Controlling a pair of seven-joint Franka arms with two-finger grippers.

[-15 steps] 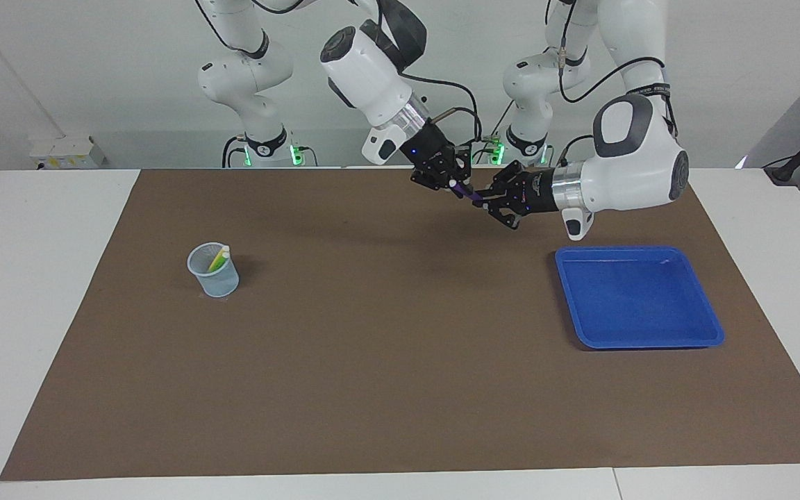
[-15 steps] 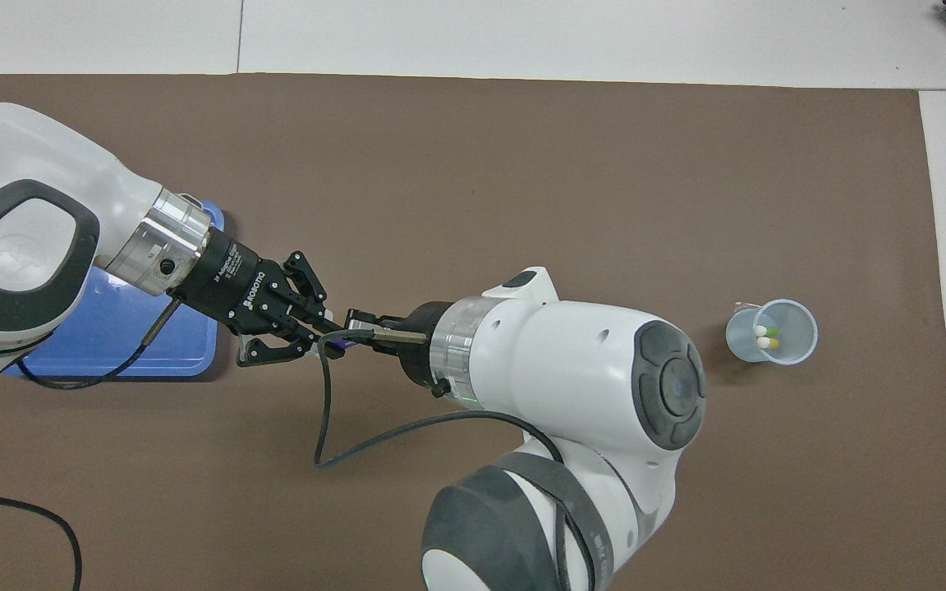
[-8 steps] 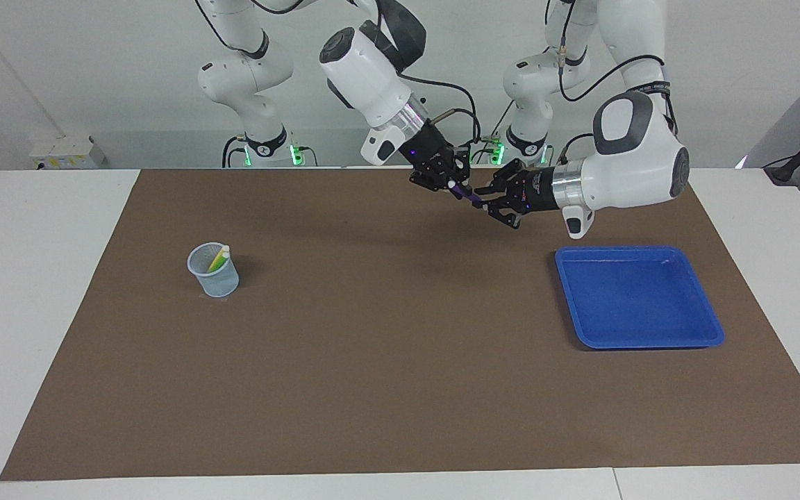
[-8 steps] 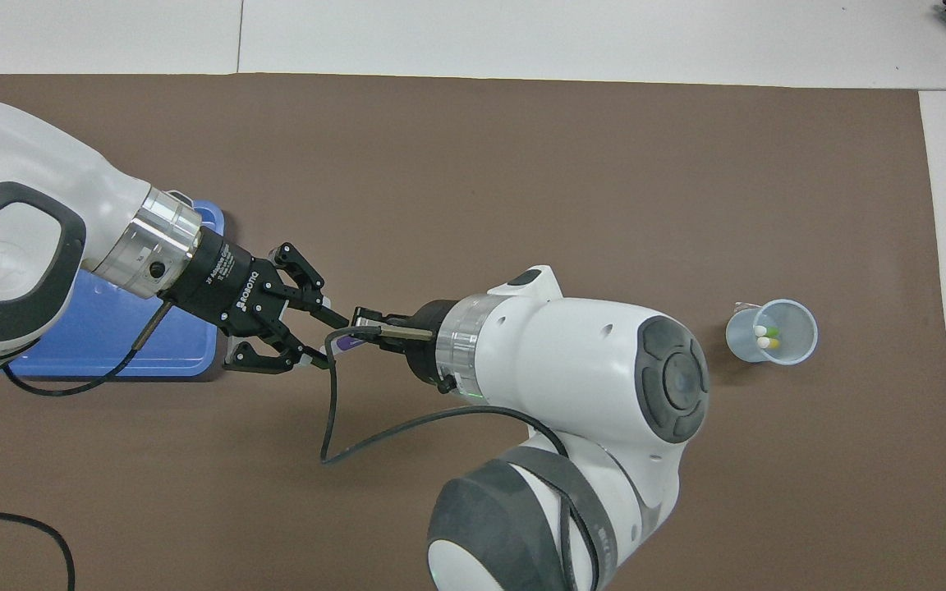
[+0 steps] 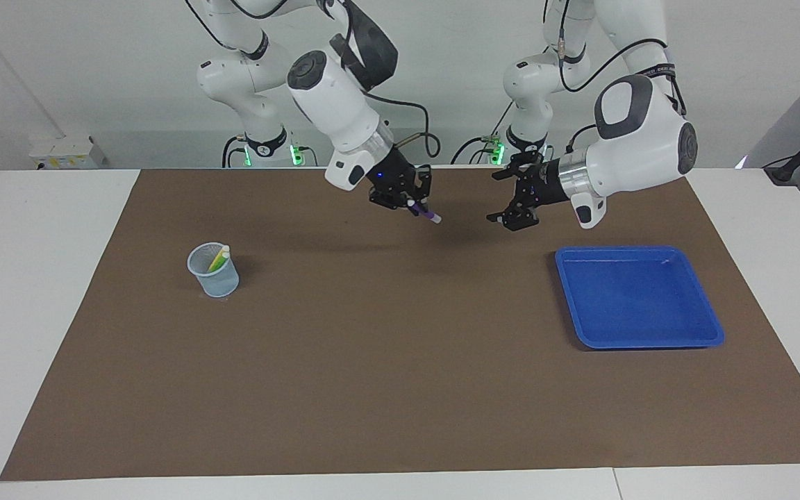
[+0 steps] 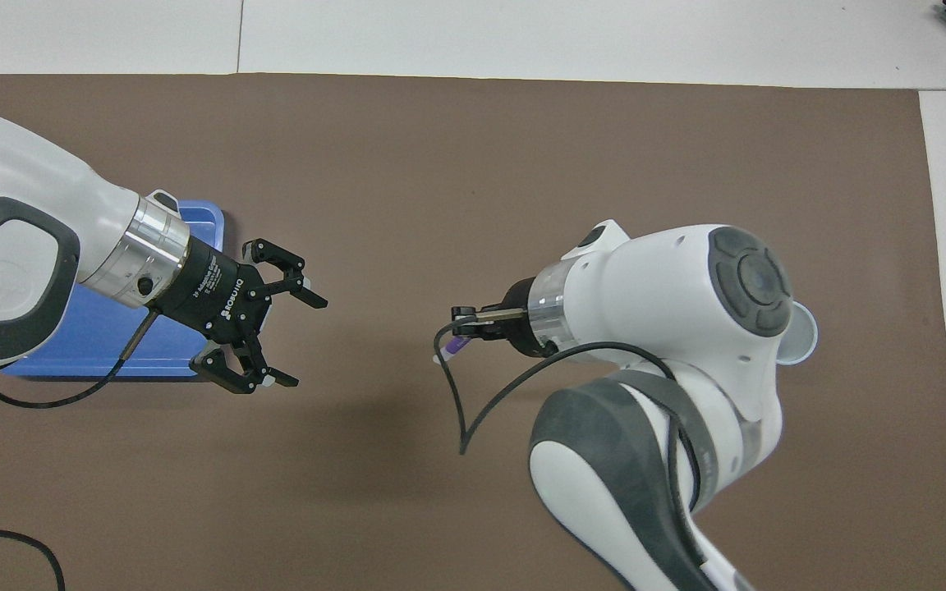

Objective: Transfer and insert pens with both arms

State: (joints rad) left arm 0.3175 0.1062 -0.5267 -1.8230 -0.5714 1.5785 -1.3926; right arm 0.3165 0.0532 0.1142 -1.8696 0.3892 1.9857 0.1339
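Green and yellow pens (image 5: pixel 219 259) in cup (image 5: pixel 214 278); right gripper (image 5: pixel 419 208) clamps purple pen (image 5: pixel 426 214), left gripper (image 5: pixel 512 196) spread, seemingly empty; insertion left.

Bright, even light from above. Soft diffuse shadows on brown mat (image 5: pixel 386 361) under both raised arms; short dark shadow beside cup (image 5: pixel 213 271), thin one along blue tray (image 5: pixel 639 297) edge. Mild sheen on white arm shells. Both views sharp, no motion blur, little edge distortion.

cup (image 6: pixel 803 338) mostly hidden by right arm (image 6: pixel 686 312)
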